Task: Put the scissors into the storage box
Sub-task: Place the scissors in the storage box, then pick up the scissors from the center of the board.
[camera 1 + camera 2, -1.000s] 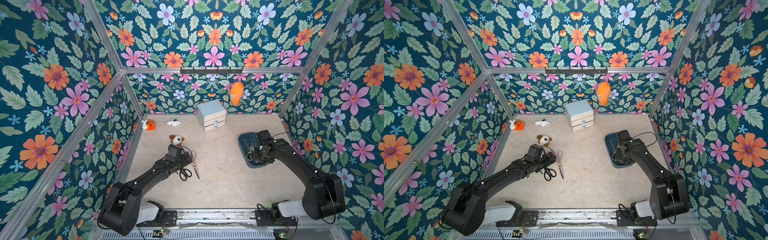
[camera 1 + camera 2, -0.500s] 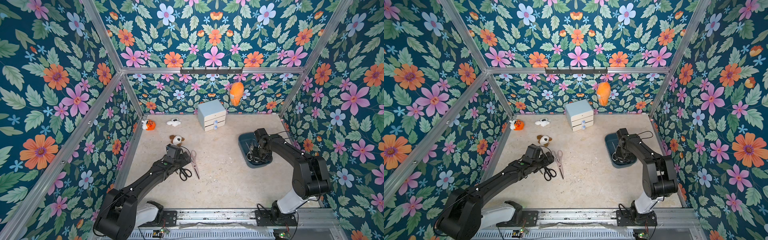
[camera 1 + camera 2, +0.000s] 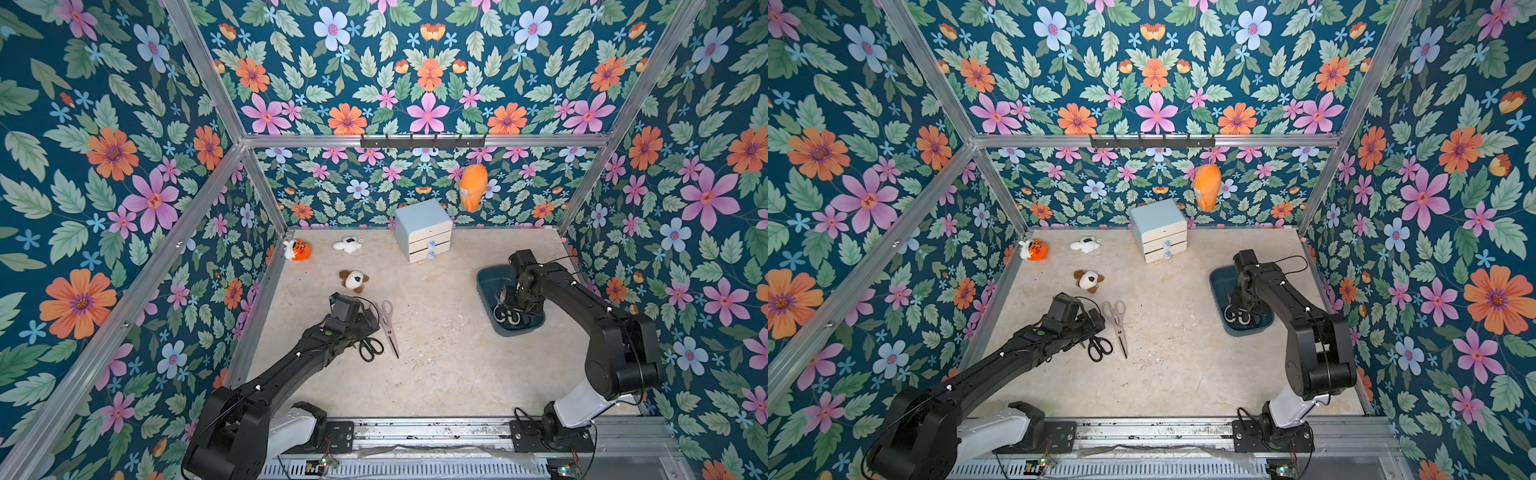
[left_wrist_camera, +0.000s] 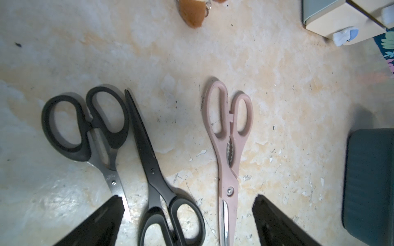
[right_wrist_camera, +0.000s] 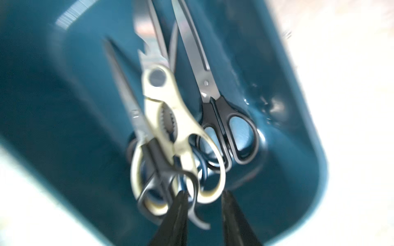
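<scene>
Three pairs of scissors lie on the floor: a pink pair (image 4: 229, 138) (image 3: 388, 324), an all-black pair (image 4: 149, 153) (image 3: 370, 347), and a black-handled pair with bare metal blades (image 4: 85, 127). My left gripper (image 4: 187, 213) (image 3: 368, 318) hovers wide open over them, with nothing between its fingers (image 4: 106, 219). The teal storage box (image 3: 488, 291) (image 5: 287, 170) holds several scissors (image 3: 505, 313), among them cream shears (image 5: 170, 127) and a black-handled pair (image 5: 223, 119). Inside the box, my right gripper (image 5: 204, 202) (image 3: 513, 301) has its jaws apart just above the cream handles. This view is blurred.
A pale blue cabinet (image 3: 424, 228) with white drawers stands at the back wall. An orange toy (image 3: 300, 250), a white toy (image 3: 348, 244) and a brown-and-white plush dog (image 3: 354, 280) lie at the back left. An orange plush (image 3: 473, 187) hangs from the hook rail.
The right gripper's jaws have parted inside the box, and the right arm's elbow has swung inward to the left. The left arm has barely moved.
</scene>
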Tool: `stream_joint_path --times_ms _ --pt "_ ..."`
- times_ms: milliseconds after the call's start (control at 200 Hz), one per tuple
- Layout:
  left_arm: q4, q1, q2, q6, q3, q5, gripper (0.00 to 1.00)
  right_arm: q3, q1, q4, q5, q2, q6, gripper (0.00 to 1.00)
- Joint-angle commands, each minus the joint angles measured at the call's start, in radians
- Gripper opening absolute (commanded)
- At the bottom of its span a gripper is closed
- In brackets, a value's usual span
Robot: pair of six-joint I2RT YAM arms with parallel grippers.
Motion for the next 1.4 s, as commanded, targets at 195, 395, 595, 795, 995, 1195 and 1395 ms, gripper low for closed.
stream_joint_path --times_ms 195,395,595,795,995,1195,1395 --pt "-0.006 0.001 0.031 0.074 -0.004 0.006 0.99 0.072 0.188 -0.064 0.025 -0.071 0.118 0.36" --pt "0.002 0.001 0.040 0.078 -0.011 0.021 0.99 0.162 0.362 -0.018 0.029 0.006 0.207 0.36" --pt "-0.045 0.003 0.022 0.067 0.008 0.014 0.99 0.328 0.503 0.010 0.028 0.196 0.230 0.37" --pt "-0.111 0.009 -0.019 0.075 0.006 -0.022 0.99 0.564 0.593 -0.009 0.025 0.417 0.200 0.37" --pt "-0.205 0.037 -0.045 0.097 0.032 -0.063 0.99 0.789 0.627 -0.039 0.000 0.605 0.161 0.37" --pt "-0.241 0.105 -0.045 0.098 0.033 -0.031 0.99 0.942 0.641 -0.035 -0.007 0.747 0.150 0.37" --pt "-0.240 0.190 -0.053 0.111 0.046 -0.005 0.99 1.096 0.665 -0.067 -0.004 0.879 0.134 0.35"
